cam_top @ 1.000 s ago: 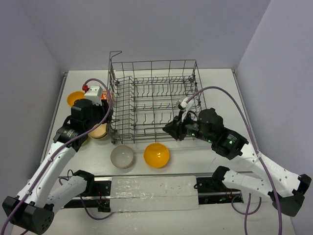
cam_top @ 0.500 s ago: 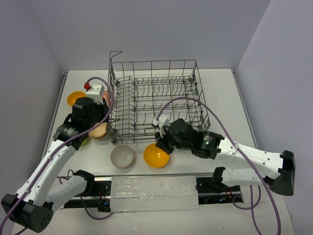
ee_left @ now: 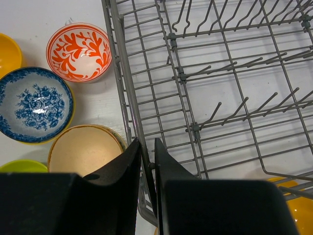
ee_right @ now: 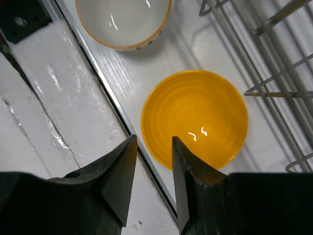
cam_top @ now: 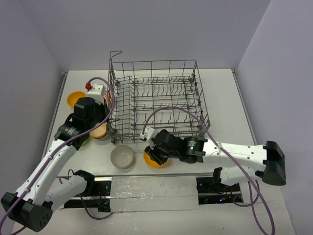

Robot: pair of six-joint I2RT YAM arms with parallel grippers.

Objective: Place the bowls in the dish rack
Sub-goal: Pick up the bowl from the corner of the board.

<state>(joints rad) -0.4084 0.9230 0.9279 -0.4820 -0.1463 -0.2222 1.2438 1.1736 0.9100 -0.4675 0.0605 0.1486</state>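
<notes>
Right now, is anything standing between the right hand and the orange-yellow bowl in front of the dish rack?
Nothing visible does. The right hand hangs open over the edge of the orange-yellow bowl, and the white bowl sits off to the side. Afterwards, the front wall of the dish rack stands between bowl and tines.

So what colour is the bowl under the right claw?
The bowl is plain orange-yellow, clearest in the right wrist view.

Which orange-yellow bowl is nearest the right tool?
The orange-yellow bowl in front of the dish rack, beside the white bowl; the other one lies far left.
</notes>
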